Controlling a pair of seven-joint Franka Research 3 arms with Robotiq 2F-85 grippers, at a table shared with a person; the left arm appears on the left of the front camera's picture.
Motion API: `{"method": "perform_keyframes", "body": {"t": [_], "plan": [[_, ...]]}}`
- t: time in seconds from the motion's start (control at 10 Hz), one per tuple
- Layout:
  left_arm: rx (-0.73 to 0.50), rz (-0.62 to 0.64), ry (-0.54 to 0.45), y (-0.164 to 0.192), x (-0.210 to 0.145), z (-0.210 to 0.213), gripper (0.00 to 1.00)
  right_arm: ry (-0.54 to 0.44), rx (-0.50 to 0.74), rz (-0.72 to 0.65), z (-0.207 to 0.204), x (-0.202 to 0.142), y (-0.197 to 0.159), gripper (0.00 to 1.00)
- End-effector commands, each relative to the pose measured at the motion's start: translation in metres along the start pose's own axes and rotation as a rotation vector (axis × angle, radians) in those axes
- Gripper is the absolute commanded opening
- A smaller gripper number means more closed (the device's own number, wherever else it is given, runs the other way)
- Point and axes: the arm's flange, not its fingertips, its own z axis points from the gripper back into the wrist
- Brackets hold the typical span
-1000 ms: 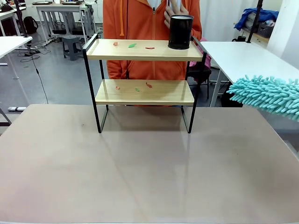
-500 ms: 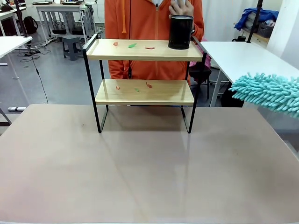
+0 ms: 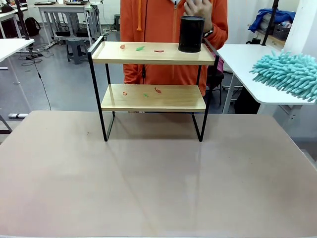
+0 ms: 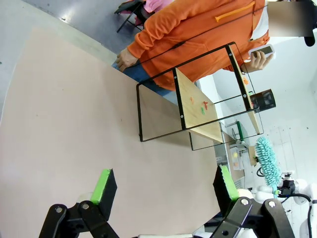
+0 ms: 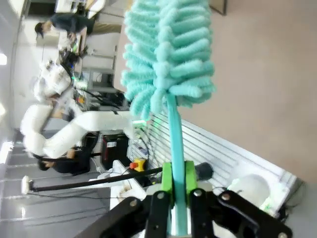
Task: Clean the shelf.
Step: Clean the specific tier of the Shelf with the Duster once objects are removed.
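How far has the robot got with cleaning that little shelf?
Nothing looks cleaned yet: coloured scraps lie on both boards of the shelf, and a black cup stands on the top one. In hand: the right arm's jaws are shut on a teal duster, held off to the shelf's side. To do: sweeping both boards.

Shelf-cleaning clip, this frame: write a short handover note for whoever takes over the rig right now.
Left pincer: open, holding nothing, above the table.
Right pincer: shut on the handle of the teal duster, which is in the air to the right of the shelf, clear of it.
Shelf: at the table's far side, with a person right behind it. Small red and green scraps lie on both boards. A black cup stands at the top board's right end.
Done: duster in grip.
Left: bring it to the shelf and sweep both boards, probably working around the cup.
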Motion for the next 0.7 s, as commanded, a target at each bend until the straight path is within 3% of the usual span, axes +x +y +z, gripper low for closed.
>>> {"method": "perform_keyframes", "body": {"t": [0.0, 0.1, 0.3, 0.5, 0.6], "plan": [[-0.018, -0.02, -0.013, 0.0, 0.0, -0.002, 1.0, 0.055, -0.035, 0.265, -0.035, -0.009, 0.044, 0.12], [-0.018, -0.02, -0.013, 0.0, 0.0, -0.002, 1.0, 0.167, -0.096, 0.379, -0.058, -0.017, 0.066, 0.12], [-0.018, -0.02, -0.013, 0.0, 0.0, -0.002, 1.0, 0.234, -0.112, 0.496, -0.102, -0.023, 0.096, 0.12], [-0.018, -0.02, -0.013, 0.0, 0.0, -0.002, 1.0, 0.217, -0.193, 0.462, -0.162, -0.016, 0.104, 0.12], [-0.018, -0.02, -0.013, 0.0, 0.0, -0.002, 1.0, 0.16, -0.237, 0.424, -0.179, -0.012, 0.1, 0.12]]}}
